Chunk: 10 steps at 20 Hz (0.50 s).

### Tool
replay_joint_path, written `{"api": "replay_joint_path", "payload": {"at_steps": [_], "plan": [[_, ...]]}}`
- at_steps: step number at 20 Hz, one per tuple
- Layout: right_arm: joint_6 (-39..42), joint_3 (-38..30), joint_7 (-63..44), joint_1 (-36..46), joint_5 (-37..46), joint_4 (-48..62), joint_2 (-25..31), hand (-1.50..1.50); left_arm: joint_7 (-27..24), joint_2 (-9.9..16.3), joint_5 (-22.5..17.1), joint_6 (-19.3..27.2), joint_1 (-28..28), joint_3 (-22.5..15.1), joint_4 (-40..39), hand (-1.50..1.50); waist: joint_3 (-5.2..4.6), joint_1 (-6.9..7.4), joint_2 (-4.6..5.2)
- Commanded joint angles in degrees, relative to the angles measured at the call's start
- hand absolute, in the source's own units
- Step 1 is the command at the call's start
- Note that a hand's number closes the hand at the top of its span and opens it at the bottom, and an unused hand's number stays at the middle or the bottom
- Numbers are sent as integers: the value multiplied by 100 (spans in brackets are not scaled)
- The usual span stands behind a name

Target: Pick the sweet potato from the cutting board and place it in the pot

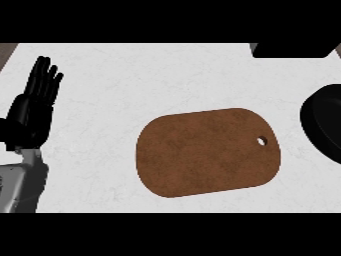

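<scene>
- The left hand (33,107) shows at the view's left edge, fingers straight and pointing up, holding nothing; it is resting, not reaching.
- The right hand shows nowhere in the head view, so nothing can be said of how it stands.
- To the right of the left hand, and a little lower in the view, the brown cutting board (208,152) lies flat on the pale counter (165,75), apart from the hand. It has rounded corners and a small hole near its far-right edge.
- The board's top is bare: no sweet potato shows on it, nor anywhere else in view (it may be in the pot or simply out of sight; I cannot tell which).
- Further right, well apart from the hand and just past the board, the black pot (335,125) is cut off by the view's right edge. Its inside is dark and shows no contents that I can make out.
- A dark block (291,49) sits at the counter's far side, up and to the right.
- As a judgement only: a sweet potato would be stiff, fairly heavy for its bulk, with dry skin that is not slippery and not fragile. Its tapered ends would tend to slide out of a grip, so curling the fingers round the thick middle seems the best hold.
</scene>
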<state>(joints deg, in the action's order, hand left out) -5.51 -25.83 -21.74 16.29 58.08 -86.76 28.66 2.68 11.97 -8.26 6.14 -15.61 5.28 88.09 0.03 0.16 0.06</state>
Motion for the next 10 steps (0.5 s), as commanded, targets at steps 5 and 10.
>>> {"api": "replay_joint_path", "payload": {"at_steps": [5, 10], "plan": [[119, -549, 478, 435, -883, 1973, 55, 150, 188, 149, -113, -112, -88, 158, 110, 0, 7, 58, 25], [247, -447, 1374, 719, -1307, 2898, 172, -150, -16, -44, 22, -84, 177, 8, 196, 0, 2, 58, 13]]}}
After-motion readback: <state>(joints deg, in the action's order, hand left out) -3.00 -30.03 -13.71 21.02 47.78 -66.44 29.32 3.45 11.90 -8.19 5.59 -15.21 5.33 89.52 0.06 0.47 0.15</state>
